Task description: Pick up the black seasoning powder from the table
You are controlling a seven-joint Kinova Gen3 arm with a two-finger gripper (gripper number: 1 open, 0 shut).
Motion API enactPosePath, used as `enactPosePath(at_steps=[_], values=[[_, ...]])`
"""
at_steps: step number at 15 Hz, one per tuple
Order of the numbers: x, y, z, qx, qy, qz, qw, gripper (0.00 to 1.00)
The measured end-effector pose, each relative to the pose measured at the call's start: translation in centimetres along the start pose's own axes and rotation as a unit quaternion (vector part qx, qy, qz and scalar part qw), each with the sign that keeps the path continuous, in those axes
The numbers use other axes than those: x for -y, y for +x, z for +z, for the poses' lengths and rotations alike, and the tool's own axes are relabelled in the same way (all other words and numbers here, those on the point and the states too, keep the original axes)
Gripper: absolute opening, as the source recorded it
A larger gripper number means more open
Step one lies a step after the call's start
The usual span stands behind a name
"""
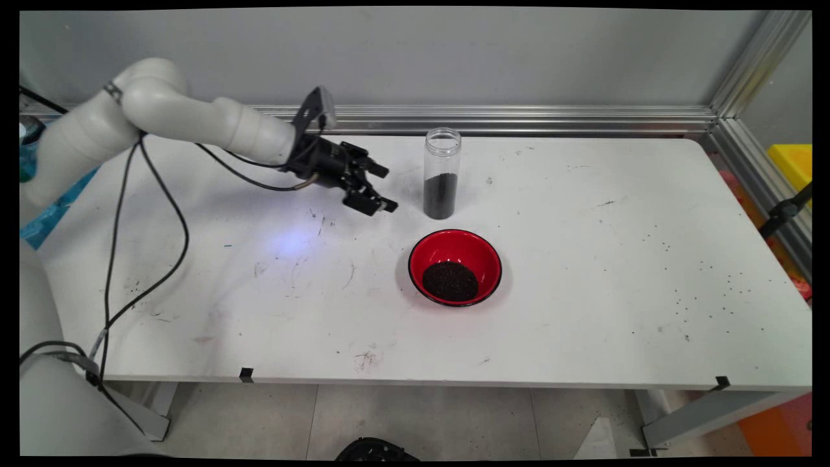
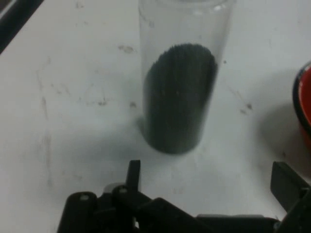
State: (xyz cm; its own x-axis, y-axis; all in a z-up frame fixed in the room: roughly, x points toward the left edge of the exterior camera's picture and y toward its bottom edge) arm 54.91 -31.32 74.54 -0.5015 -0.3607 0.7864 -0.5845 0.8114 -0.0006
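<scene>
A clear plastic jar (image 1: 442, 173) stands upright on the white table (image 1: 583, 272), open at the top and about half full of dark grains. My black gripper (image 1: 385, 189) hangs just left of it, a short gap away, open and holding nothing. In the hand view the jar (image 2: 178, 82) stands straight ahead between the spread fingertips (image 2: 133, 171), with my gripper (image 2: 210, 177) short of it. In front of the jar sits a red bowl (image 1: 455, 266) with a black rim and a heap of the same dark grains inside. The bowl's edge (image 2: 303, 104) shows at the hand view's right.
Loose dark grains are scattered over the table's right half (image 1: 700, 285). An aluminium rail (image 1: 519, 119) runs along the back edge and down the right side. Black cables (image 1: 149, 214) hang from the arm over the table's left part.
</scene>
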Motion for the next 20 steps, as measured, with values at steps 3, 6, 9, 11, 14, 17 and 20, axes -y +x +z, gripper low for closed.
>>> enactPosePath(at_steps=[3, 6, 9, 11, 14, 17, 20], values=[[0.5, 0.1, 2.3, -0.013, -0.005, 0.01, 0.9998, 1.0], [1.1, 0.0, 4.6, -0.024, -0.01, 0.016, 0.9995, 1.0], [1.5, -0.3, 6.5, -0.031, -0.013, 0.02, 0.9992, 1.0], [1.7, -0.5, 7.6, -0.036, -0.015, 0.021, 0.999, 1.0], [2.0, -0.6, 9.2, -0.042, -0.016, 0.019, 0.9988, 1.0], [2.2, -0.8, 10.3, -0.045, -0.016, 0.017, 0.9987, 1.0], [2.4, -1.0, 11.2, -0.047, -0.017, 0.015, 0.9986, 1.0]])
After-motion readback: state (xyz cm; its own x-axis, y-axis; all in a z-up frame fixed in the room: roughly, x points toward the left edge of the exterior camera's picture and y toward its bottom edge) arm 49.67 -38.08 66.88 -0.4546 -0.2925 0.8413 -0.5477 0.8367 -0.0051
